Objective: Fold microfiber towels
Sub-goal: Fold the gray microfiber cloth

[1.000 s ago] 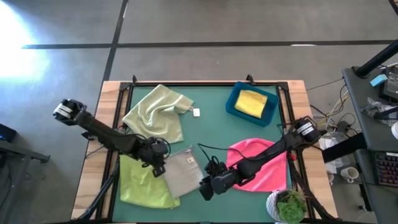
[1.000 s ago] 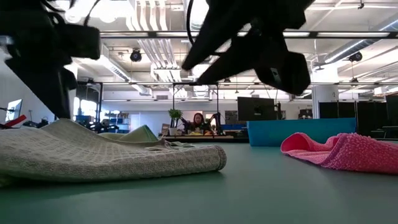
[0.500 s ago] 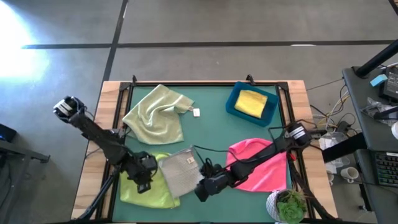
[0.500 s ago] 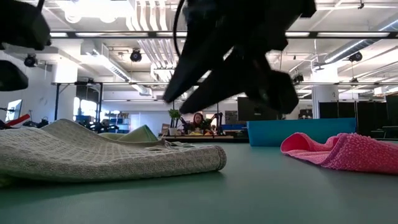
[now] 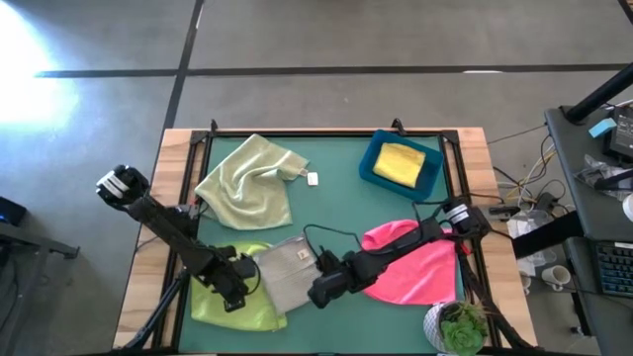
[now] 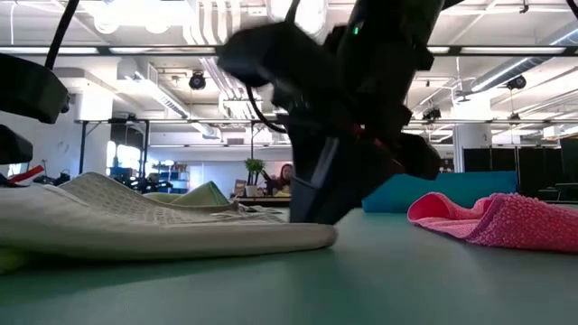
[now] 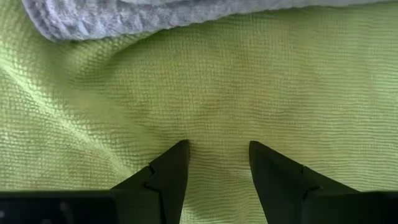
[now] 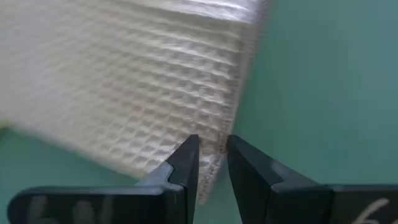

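The light grey towel (image 5: 282, 272) lies folded near the table's front middle, its left part resting on the lime green towel (image 5: 223, 309). My right gripper (image 5: 321, 290) is down at the grey towel's right edge and shut on it. My left gripper (image 5: 232, 287) is open, with its fingers (image 7: 177, 163) low over the lime green towel just left of the grey one (image 7: 186, 15). The pale green towel (image 5: 247, 178) lies crumpled at the far left. The hot pink towel (image 5: 410, 265) lies at the right. The yellow towel (image 5: 401, 163) lies in the blue bin (image 5: 371, 163). My right gripper pinches the grey towel's right edge (image 8: 214, 158) between its two fingers, near the towel's front corner. The fingers slant down from the table's right. The towel (image 6: 135, 221) lies flat on the table; whether one layer or several is held, I cannot tell. Whether my left gripper's fingertips touch the lime green cloth, I cannot tell.
A small white tag (image 5: 313, 179) lies on the green mat beside the pale green towel. A potted plant (image 5: 457, 326) stands at the front right corner. Bare mat shows in the middle (image 5: 336, 208). A person sits far off in the room behind the table (image 6: 287, 176).
My left gripper has gone from the grey towel's left edge toward the near left, over the lime green towel. My right gripper has come down onto the grey towel's right edge. The grey towel now lies flatter, and its right edge reaches a little farther right.
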